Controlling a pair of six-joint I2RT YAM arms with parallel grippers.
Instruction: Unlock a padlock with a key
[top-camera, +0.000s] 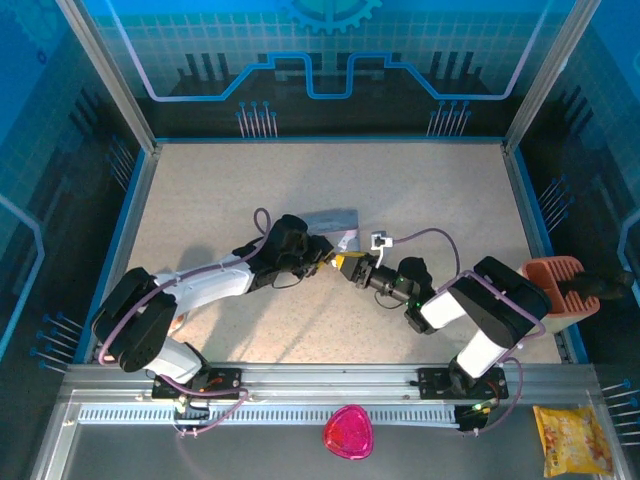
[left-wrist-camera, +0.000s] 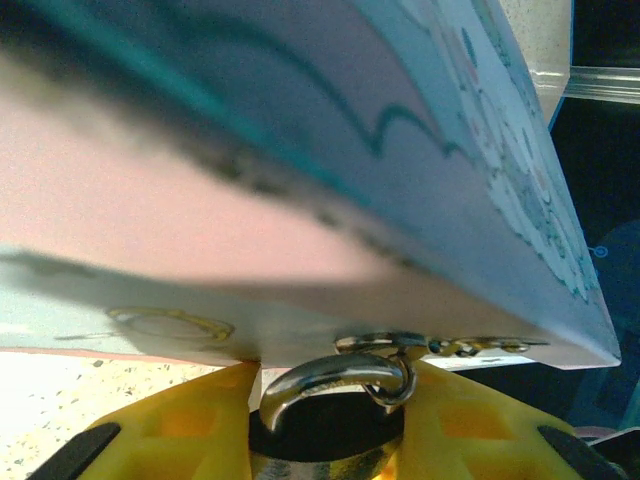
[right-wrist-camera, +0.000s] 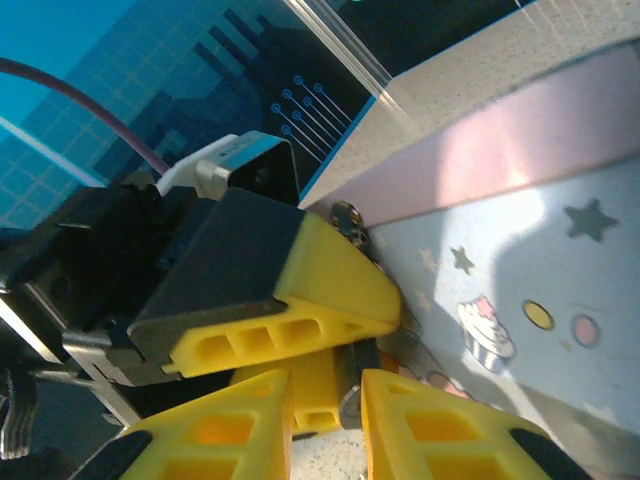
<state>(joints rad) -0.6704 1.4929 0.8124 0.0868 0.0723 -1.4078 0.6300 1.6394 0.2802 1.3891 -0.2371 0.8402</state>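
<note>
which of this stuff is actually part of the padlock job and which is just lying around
For the job: padlock, held by left end effector; key, apparently in the padlock; tin the padlock hangs on.
Lying about: pink triangular thing; yellow packet; orange container at the table's right edge.

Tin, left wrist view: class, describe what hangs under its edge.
The padlock's silvery shackle hooks through a clasp on the tin, between the left yellow fingers. Its body is mostly cut off below; the keyhole cannot be seen.
</note>
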